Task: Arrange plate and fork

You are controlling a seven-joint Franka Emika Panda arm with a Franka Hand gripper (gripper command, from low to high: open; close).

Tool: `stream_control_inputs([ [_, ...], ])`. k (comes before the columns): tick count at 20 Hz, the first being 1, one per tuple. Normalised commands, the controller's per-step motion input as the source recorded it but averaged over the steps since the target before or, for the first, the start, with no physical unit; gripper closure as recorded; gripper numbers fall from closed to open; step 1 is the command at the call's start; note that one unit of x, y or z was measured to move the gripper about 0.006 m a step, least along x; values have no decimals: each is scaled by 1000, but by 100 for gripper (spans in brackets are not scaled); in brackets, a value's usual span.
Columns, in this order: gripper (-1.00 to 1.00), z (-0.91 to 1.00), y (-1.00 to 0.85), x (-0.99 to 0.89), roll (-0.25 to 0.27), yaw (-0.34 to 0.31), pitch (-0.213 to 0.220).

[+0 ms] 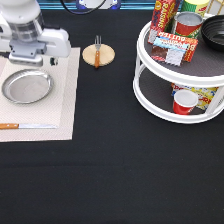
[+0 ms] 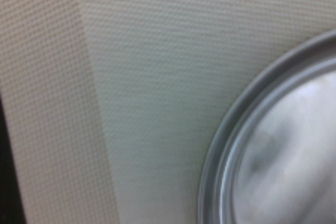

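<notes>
The round silver plate (image 1: 26, 86) lies flat on a beige placemat (image 1: 66, 100) at the exterior view's left. My gripper (image 1: 29, 59) hangs just above the plate's far rim, at the exterior view's top left. The wrist view shows the plate's rim (image 2: 225, 150) from close by, with the placemat (image 2: 135, 100) beside it. The fork (image 1: 97, 49), with a brown handle and silver tines, lies on a small tan wooden disc (image 1: 106, 56) to the right of the placemat, apart from the gripper.
A wooden-handled knife (image 1: 25, 126) lies along the placemat's near edge. A white two-tier turntable (image 1: 150, 97) at the exterior view's right holds cans, boxes, a dark bowl and a red cup (image 1: 184, 101). The table is black.
</notes>
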Motion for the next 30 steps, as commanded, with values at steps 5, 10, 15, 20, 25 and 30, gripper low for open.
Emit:
stream_control_inputs([
  [5, -100, 64, 653, -835, -133, 0, -123],
  [10, -100, 3, 733, -675, -133, 12, -117],
  [15, -100, -17, 722, -578, -114, 45, -94],
  [20, -100, -157, 640, -482, -48, 102, -126],
  [25, -100, -287, 630, -514, -2, 105, -167],
  [30, -100, -369, 504, -565, 0, 126, -207],
])
